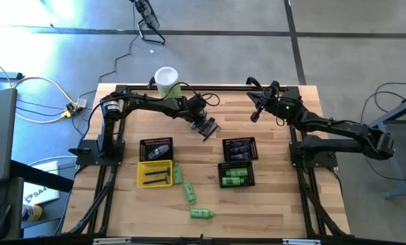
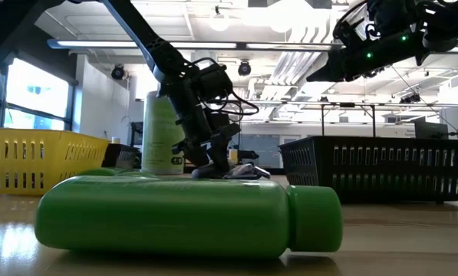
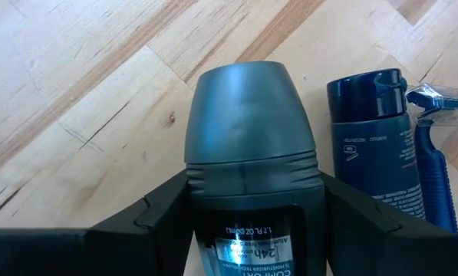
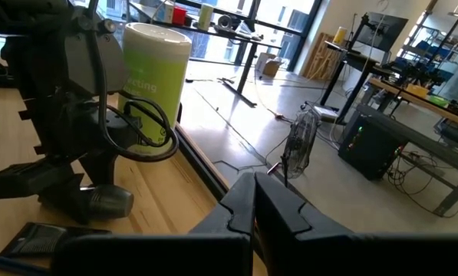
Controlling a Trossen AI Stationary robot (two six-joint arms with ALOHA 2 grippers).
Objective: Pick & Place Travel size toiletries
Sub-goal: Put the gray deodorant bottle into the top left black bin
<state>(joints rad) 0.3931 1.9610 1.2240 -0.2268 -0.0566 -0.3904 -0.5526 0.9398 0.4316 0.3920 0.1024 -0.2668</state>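
Now mid-pick: left claw (image 3: 248, 222) clamped on a grey roll-on deodorant (image 3: 248, 130), low at the table (image 1: 271, 204) centre, beside a dark blue bottle (image 3: 370, 130) and blue razor (image 3: 436, 153). Next, probably: lift clear, carry to the black basket (image 1: 240, 151) of dark toiletries. Right claw (image 4: 253, 201) shut, parked at the far edge.

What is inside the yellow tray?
The high view shows two dark razors lying inside the yellow tray. In the low view its wall hides them. Three green bottles lie outside it on the table.
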